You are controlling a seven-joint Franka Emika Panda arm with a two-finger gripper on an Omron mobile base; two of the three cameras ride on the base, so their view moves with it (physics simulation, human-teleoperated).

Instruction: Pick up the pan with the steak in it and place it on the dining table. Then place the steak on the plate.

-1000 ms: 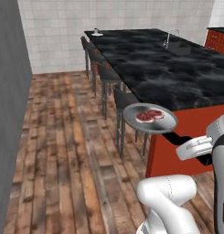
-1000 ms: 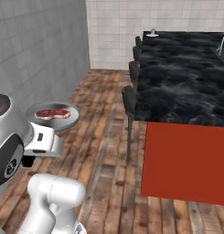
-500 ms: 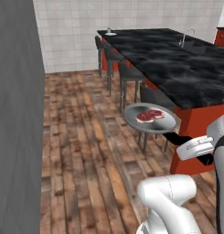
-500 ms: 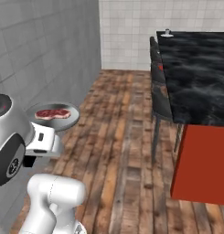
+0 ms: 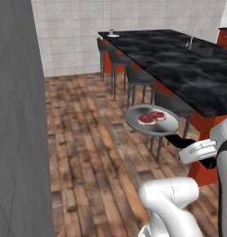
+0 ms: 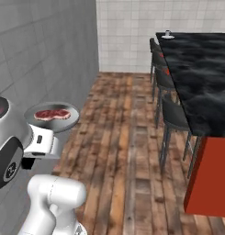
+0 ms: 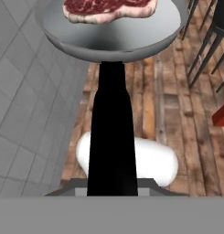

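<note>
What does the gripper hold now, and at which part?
The gripper holds the pan by its black handle; the steak lies in it.

The steak (image 5: 152, 116) lies in the pan (image 5: 153, 127), which is in the air above the wooden floor (image 5: 87, 134). The dining table (image 5: 179, 65) is to the right of the pan, with stools (image 5: 138, 78) along its near side. A wall (image 5: 17, 115) stands on the left.
</note>
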